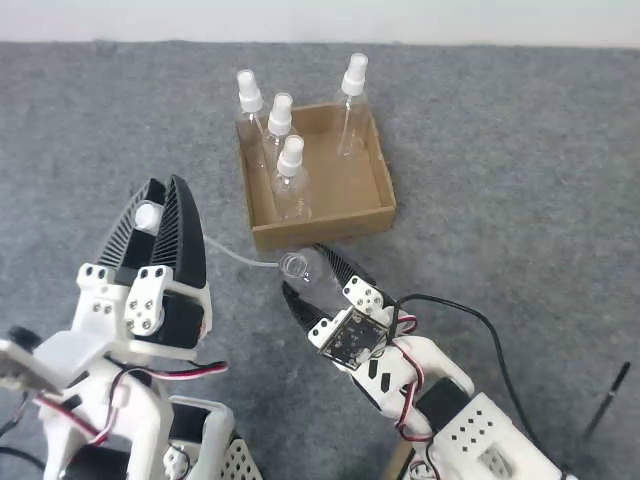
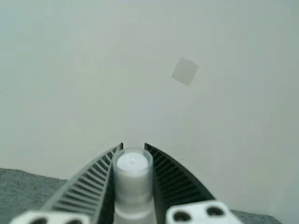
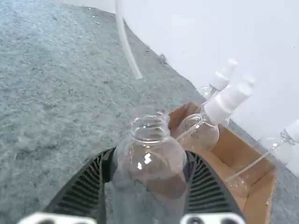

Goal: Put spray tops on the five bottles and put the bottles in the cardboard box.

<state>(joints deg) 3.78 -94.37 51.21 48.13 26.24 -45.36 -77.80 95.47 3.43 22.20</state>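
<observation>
My left gripper is shut on a white spray top, raised above the grey mat at the left; its thin dip tube reaches toward the clear bottle. In the left wrist view the spray top sits between the fingers of that gripper. My right gripper is shut on the open-necked bottle just in front of the cardboard box. In the right wrist view the bottle stands in the gripper, with the tube hanging a little beyond its mouth.
Several capped bottles stand in the box, also seen as capped bottles in the cardboard box. A black cable loops right of the right arm. A dark rod lies at the far right. Grey mat surrounds the box.
</observation>
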